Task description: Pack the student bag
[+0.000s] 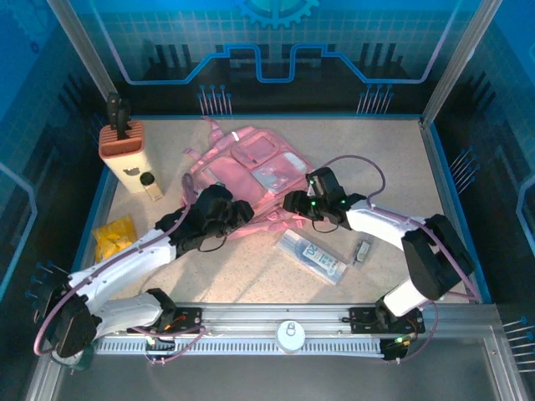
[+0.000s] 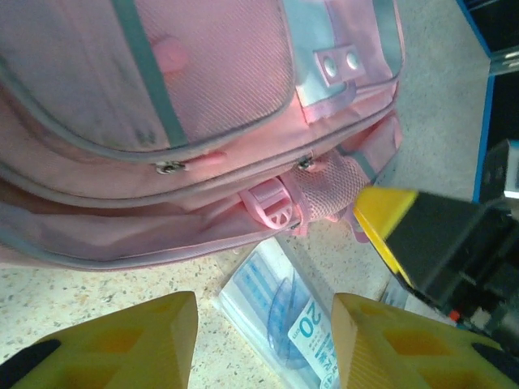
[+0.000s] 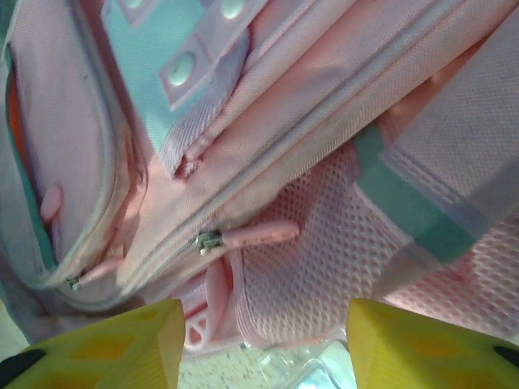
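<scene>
Both spread, left gripper (image 2: 263, 340), right gripper (image 3: 263, 344), at closed student bag (image 1: 251, 163), orange holder (image 1: 123, 144) holding black tool (image 1: 118, 111)

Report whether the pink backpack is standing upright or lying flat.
Lying flat: the student bag rests on its back on the table, with its front pockets facing up in the top view.

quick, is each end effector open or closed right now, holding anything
left end effector: open, holding nothing, student bag just ahead of it
right end effector: open, holding nothing, close up against the same bag
</scene>
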Motion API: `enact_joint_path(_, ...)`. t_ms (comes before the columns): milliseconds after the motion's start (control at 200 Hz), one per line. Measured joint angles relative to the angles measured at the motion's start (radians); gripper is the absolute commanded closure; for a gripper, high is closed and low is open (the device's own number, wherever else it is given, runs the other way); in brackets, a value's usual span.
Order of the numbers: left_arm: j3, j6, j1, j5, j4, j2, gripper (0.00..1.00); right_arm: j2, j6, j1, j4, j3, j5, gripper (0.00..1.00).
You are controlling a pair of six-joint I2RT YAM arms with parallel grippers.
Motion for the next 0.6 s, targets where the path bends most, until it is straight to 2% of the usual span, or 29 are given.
enact_joint_path(290, 0.077, 0.041, -0.039, -0.055, -0.017, 0.105, 0.5, 0.082, 0.115, -0.017, 0.0, 0.086, -0.017, 0.48)
enact_joint_path(490, 0.101, 0.062, -0.039, -0.075, -0.032, 0.154, 0.49, 0.034, 0.138, -0.008, -0.036, 0.089, 0.032, 0.44)
enact_joint_path(600, 0.114, 0.063, -0.039, -0.084, -0.035, 0.175, 0.49, -0.011, 0.149, 0.007, -0.053, 0.097, 0.061, 0.45)
